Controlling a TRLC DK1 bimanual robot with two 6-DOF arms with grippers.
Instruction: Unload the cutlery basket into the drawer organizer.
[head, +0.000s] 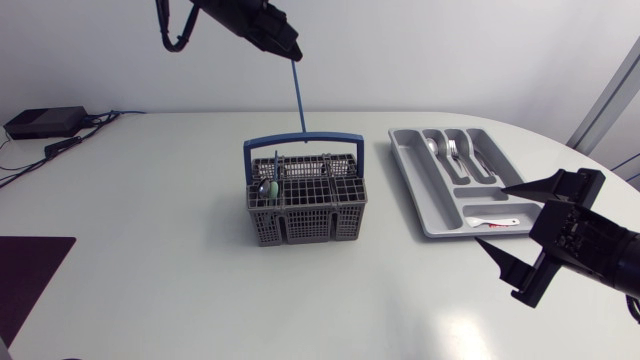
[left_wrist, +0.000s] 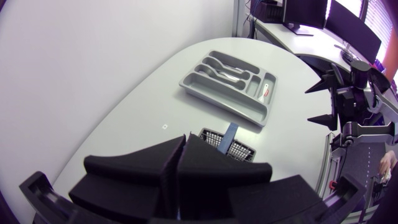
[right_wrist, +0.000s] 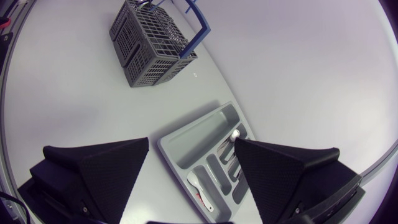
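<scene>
The grey cutlery basket (head: 305, 205) with a blue handle stands mid-table, and a spoon (head: 265, 188) rests in its left side. High above it my left gripper (head: 287, 47) is shut on a thin blue-handled utensil (head: 298, 95), which hangs straight down to the handle. In the left wrist view the fingers (left_wrist: 185, 138) are pressed together, with the basket's blue handle beyond them. The grey organizer (head: 437, 225) to the right holds spoons, forks and a white-red piece (head: 495, 222). My right gripper (head: 490, 214) stands open by its near end.
A black box (head: 45, 122) with cables sits at the far left edge. A dark mat (head: 30, 280) lies at the near left corner. In the right wrist view the organizer (right_wrist: 169, 148) lies under the open fingers, and the basket (right_wrist: 149, 43) lies farther ahead.
</scene>
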